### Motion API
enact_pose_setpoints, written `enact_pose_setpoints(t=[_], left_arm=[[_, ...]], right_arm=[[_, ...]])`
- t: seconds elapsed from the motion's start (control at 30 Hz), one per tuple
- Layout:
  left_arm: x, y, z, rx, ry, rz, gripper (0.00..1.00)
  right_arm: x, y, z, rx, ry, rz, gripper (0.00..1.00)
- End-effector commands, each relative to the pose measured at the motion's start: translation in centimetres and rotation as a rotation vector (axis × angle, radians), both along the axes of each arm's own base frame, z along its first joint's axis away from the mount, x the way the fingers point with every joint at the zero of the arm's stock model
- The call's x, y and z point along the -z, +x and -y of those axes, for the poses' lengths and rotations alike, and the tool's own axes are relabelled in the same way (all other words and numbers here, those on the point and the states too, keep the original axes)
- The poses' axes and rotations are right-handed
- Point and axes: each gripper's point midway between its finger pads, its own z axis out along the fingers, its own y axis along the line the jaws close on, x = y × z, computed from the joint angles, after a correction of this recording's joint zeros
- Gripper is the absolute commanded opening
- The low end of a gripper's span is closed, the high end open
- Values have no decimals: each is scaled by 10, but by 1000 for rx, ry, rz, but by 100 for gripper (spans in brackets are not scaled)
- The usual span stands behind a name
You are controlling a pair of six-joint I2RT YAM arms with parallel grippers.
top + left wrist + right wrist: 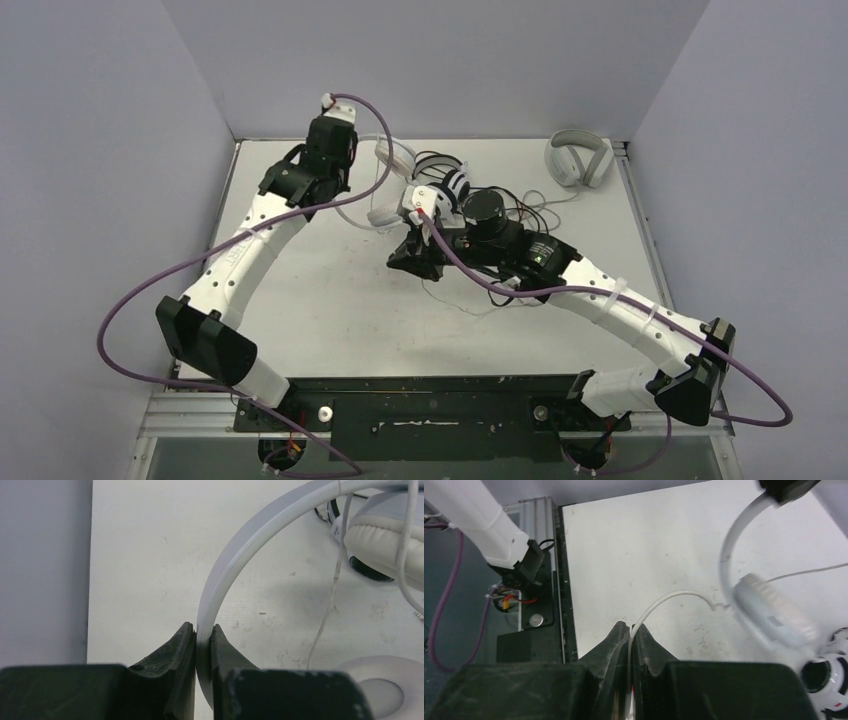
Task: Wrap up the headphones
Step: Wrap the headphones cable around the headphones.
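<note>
1. Left arm. The left gripper is clenched on the thin white plastic headband of the small all-white on-ear headphones. Both fingers press flat against the band, one on each side. From the grip, the band arches up and to the right.

2. White headphones. This set is held up in the air over the rear centre-left of the white table, between the two wrists. One padded ear cup is at the upper right of the left wrist view. The other cup shows at the lower right of that view. The thin white cable hangs from the set and curves across the tabletop.

3. Right arm. The right gripper is closed tight on that thin white cable, which runs out from between its fingertips and bends right toward the ear cup.

4. Black-and-white headset. It lies at the rear centre, just beside the right wrist, with its black cable in loose loops around it.

5. Light grey over-ear headphones. They lie at the rear right corner, well apart from both grippers.
</note>
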Motion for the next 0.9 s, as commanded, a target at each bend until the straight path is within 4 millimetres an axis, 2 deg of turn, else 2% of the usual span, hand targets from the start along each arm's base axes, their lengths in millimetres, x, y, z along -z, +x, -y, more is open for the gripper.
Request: enact_pose_setpoints(t=[0.0, 0.2, 0.27, 0.57, 0.73, 0.87], left_arm=[[-13, -10, 19, 159, 141, 84, 0], [13, -34, 33, 304, 218, 27, 0], [20, -45, 44, 379, 201, 10, 0], [36, -88, 78, 589, 73, -52, 0], [46, -108, 86, 662, 59, -122, 0], [61, -120, 86, 689, 108, -193, 0]], right_arm=[[-42, 39, 15, 164, 37, 131, 0], [-56, 91, 57, 354, 52, 131, 0], [-56, 103, 69, 401, 39, 143, 0], [-43, 138, 99, 589, -46, 194, 0], [-37, 150, 107, 649, -77, 223, 0], [-32, 159, 114, 691, -114, 251, 1]])
